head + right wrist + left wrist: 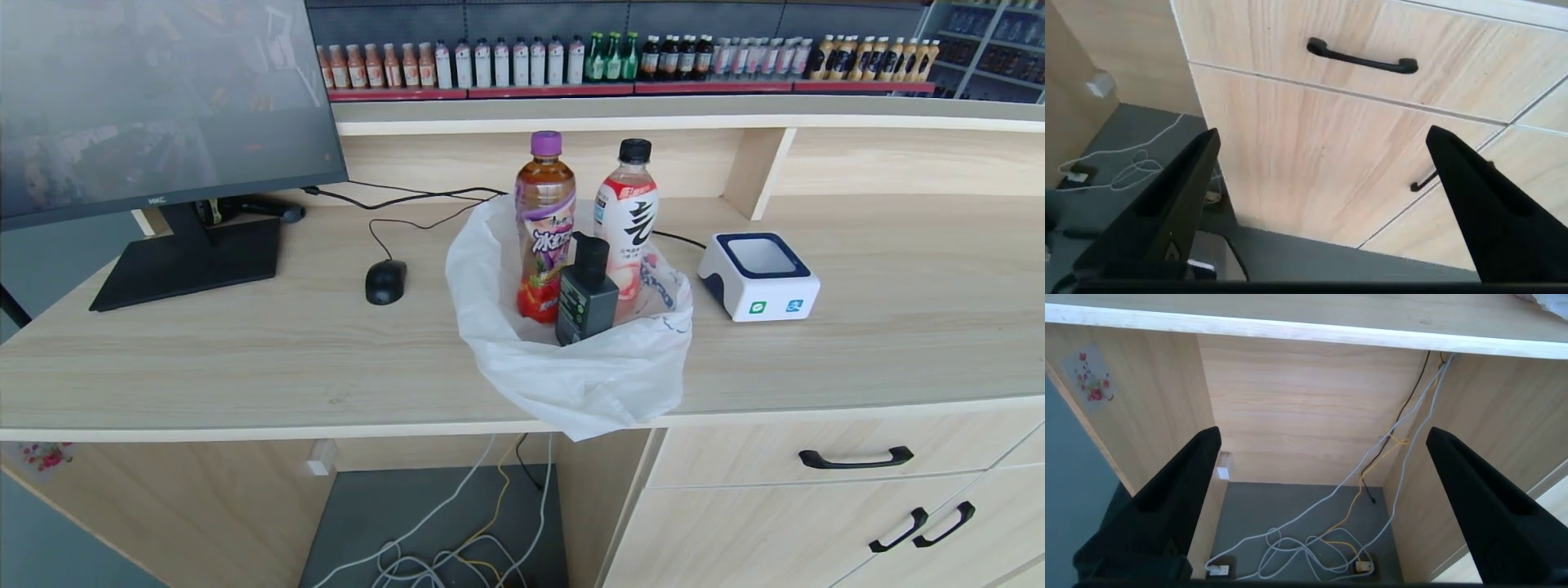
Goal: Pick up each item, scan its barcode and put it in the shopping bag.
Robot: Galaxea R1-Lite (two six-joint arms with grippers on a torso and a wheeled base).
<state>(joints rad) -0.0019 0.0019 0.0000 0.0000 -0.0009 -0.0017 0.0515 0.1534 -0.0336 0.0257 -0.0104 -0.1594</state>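
3 bottles (544,229) stood in the shopping bag (571,376), while the left gripper (1323,437) and right gripper (1323,135) hung spread wide and empty below the counter (204,359). That bag could slide off, I thought, because its lip drooped over the edge and a bump could tip the tall bottles. Beside it the scanner (759,278) sat at 3 o'clock from the bag, a mouse (385,282) at 9 o'clock, a monitor (155,106) at 10 o'clock, and drink shelves (620,57) at 12 o'clock.
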